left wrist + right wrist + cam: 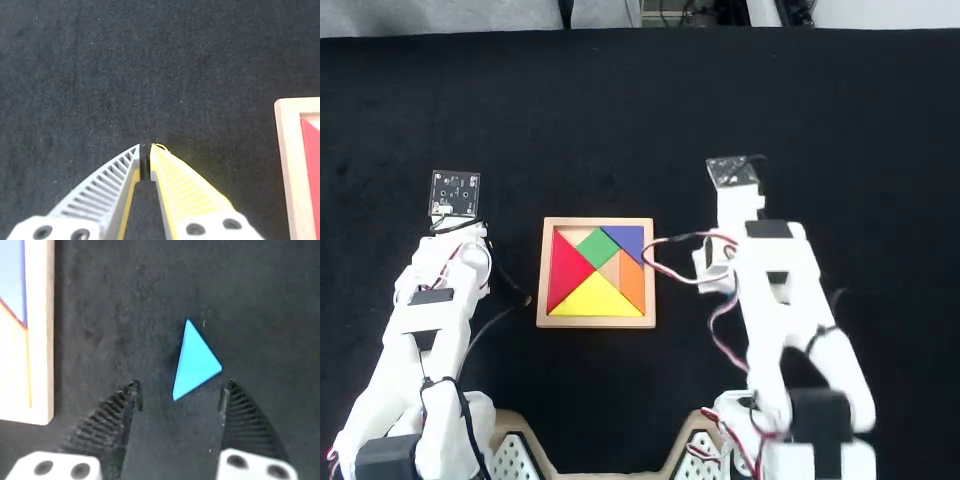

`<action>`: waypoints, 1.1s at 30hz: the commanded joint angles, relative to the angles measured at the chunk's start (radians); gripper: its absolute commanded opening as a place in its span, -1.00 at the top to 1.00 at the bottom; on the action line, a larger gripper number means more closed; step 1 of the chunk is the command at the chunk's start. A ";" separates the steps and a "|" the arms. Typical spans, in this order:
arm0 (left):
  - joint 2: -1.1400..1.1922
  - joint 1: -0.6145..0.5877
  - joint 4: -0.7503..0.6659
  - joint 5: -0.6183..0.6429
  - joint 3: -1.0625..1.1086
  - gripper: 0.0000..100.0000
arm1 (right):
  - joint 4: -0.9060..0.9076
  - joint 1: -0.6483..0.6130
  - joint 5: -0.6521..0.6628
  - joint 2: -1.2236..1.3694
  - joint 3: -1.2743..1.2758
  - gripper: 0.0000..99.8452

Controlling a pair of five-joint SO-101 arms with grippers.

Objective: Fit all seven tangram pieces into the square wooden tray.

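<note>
The square wooden tray (596,322) lies mid-table between the two arms. It holds a red triangle (565,270), a yellow triangle (590,298), a green square (597,247), a dark blue piece (627,240) and an orange triangle (633,280). A small patch of bare wood (610,268) shows in its middle. A light blue triangle (196,360) lies flat on the black cloth to the right of the tray. My right gripper (180,390) stands open with its tips on either side of the triangle's near corner. My left gripper (145,146) is shut on nothing, over cloth left of the tray (287,165).
Black cloth (640,110) covers the whole table. A red and white cable (670,262) loops from the right arm (770,290) close to the tray's right rim (40,330). The left arm (435,300) stands left of the tray. Both arm bases sit at the front edge.
</note>
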 commanded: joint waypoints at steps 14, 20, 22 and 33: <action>-0.028 -0.045 -0.012 0.003 0.004 0.90 | -0.008 -0.008 -0.094 0.079 -0.096 0.48; -0.028 -0.073 -0.011 0.052 -0.004 0.90 | -0.015 -0.008 -0.092 0.079 -0.099 0.48; -0.028 -0.073 -0.011 0.052 -0.005 0.90 | -0.015 -0.008 -0.092 0.079 -0.099 0.48; -0.028 -0.073 -0.011 0.052 -0.005 0.90 | -0.083 0.011 -0.063 0.220 -0.117 0.49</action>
